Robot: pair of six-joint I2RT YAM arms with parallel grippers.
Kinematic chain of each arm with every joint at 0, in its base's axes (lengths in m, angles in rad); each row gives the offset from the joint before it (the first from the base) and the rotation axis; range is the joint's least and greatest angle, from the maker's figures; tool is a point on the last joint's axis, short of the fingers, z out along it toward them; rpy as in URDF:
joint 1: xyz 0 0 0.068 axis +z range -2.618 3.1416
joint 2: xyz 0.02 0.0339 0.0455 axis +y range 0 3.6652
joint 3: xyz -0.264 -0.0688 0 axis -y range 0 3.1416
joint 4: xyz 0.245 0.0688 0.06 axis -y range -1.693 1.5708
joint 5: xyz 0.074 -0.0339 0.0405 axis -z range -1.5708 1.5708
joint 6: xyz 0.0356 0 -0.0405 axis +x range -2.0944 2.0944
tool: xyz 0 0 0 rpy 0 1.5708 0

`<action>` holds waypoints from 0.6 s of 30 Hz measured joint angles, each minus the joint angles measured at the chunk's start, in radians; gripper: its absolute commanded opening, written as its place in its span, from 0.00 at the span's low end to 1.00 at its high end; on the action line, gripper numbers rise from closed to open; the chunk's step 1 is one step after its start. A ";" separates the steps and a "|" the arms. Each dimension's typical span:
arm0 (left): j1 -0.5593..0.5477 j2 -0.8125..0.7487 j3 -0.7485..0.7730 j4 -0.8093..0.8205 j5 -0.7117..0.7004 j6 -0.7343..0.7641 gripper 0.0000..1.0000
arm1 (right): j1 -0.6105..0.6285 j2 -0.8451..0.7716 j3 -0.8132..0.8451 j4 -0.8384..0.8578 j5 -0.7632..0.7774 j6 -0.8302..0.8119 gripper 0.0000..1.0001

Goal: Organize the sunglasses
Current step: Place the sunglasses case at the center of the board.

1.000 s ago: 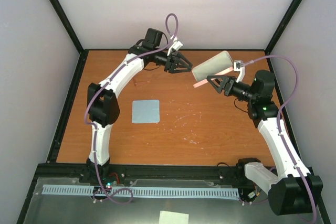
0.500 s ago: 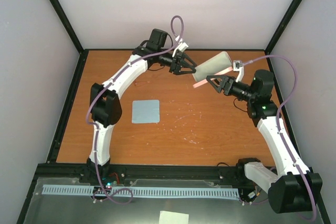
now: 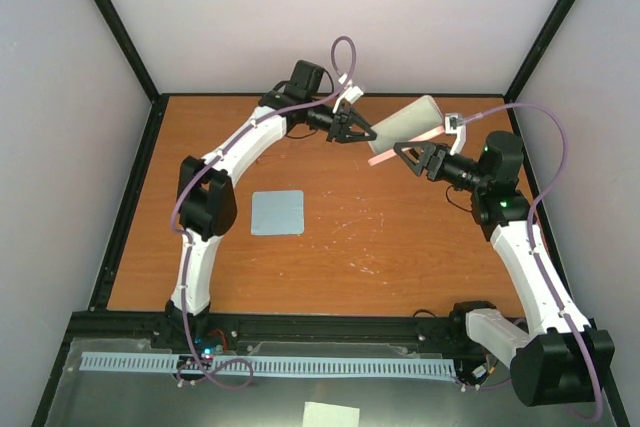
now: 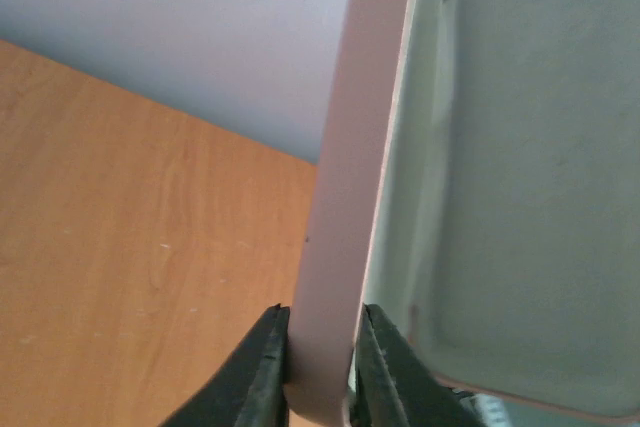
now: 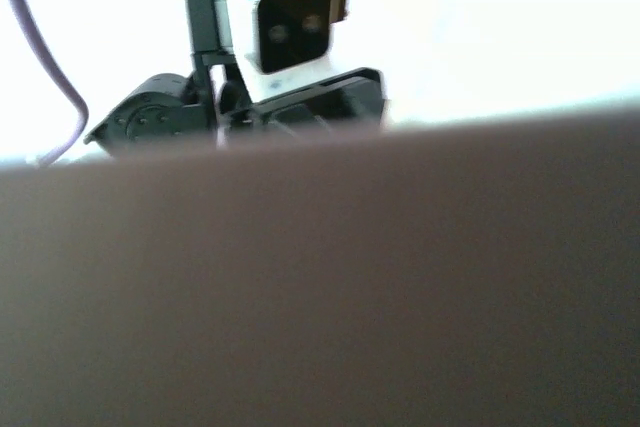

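Both arms are up at the far end of the table (image 3: 400,237), meeting over 1 object: the pink case (image 3: 408,119), held tilted in the air between them. The left gripper (image 3: 365,133) reaches in from the left, and its 2 fingers (image 4: 268,367) are pressed against either side of the thin pink edge of the lid (image 4: 345,197). That is a firm pinch on the rim. Just right of that edge the case stands open, showing a pale greenish lining (image 4: 520,197).

On the other side, the right gripper (image 3: 403,152) has its jaws spread wide around the lower half of the case. Its own camera is filled by the case's blurred brown-pink side, so it grips the case too.

The sunglasses? I can't pick them out in any view, and what I see of the lining is bare. Down on the table, well apart from the action, lies the blue-grey cloth (image 3: 277,212), flat and square.
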State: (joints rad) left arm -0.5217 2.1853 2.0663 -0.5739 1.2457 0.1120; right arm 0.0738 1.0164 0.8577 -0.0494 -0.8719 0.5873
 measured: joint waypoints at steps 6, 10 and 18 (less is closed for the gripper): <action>0.003 0.000 0.011 0.008 0.018 -0.060 0.00 | -0.002 0.005 0.000 -0.002 0.017 -0.022 0.20; 0.003 0.000 0.018 0.020 0.016 -0.079 0.01 | -0.002 0.005 0.000 0.005 0.019 -0.022 0.44; 0.002 0.000 0.051 -0.024 -0.088 -0.010 0.00 | -0.001 0.003 0.000 -0.043 0.056 -0.048 1.00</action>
State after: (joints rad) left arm -0.5198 2.1853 2.1174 -0.5980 1.1580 0.1024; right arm 0.0727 1.0199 0.8574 -0.0925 -0.8162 0.5396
